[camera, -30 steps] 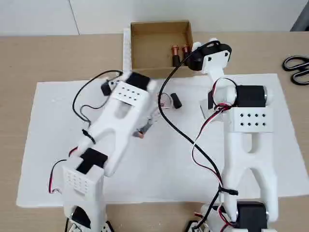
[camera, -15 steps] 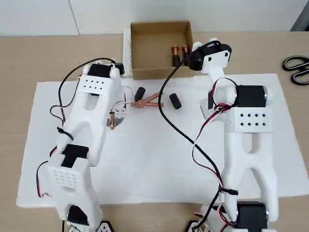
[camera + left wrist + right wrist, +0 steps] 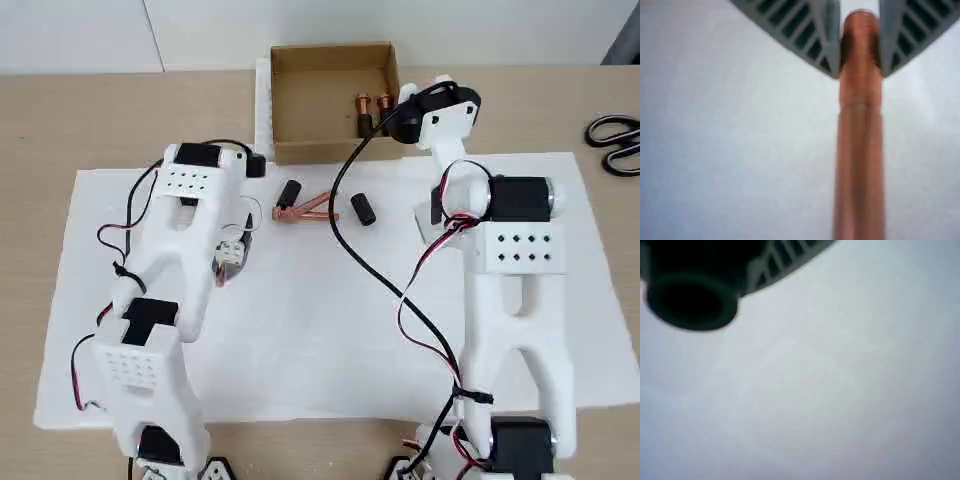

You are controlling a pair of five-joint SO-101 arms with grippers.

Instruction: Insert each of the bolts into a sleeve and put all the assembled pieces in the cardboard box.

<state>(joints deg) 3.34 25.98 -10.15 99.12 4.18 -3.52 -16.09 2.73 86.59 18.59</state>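
- Left arm: rises from its base at the near table edge and folds at the elbow. Its wrist drops over the white paper sheet (image 3: 330,340), left of centre.
- Left gripper (image 3: 859,65): claw narrow, the two grey ribbed fingers (image 3: 810,35) pinched on the head end of the held bolt (image 3: 860,140). The copper shank runs straight out from the tips over the paper.
- Right arm: base at the near edge on the right, links stacked towards the far side. Its far end sits just beside the right wall of the cardboard box (image 3: 300,70).
- Right gripper (image 3: 700,285): claw closed on the held sleeve (image 3: 690,305). The sleeve is black and seen end-on, with its open bore showing against one ribbed finger, above bare paper.
- Bolts, count 3 unassembled: the one in the left claw, and two loose bolts (image 3: 305,207) touching in a V on the paper in front of the box.
- Sleeves, count 3 unassembled: the one in the right claw, the first loose sleeve (image 3: 290,193) just left of the V and the second loose sleeve (image 3: 362,208) just right of it.
- Assembled pieces (image 3: 372,110), count 2: side by side in the right part of the box, copper heads towards its far wall.
- Scissors (image 3: 615,140), count 1: on the bare table, far right.
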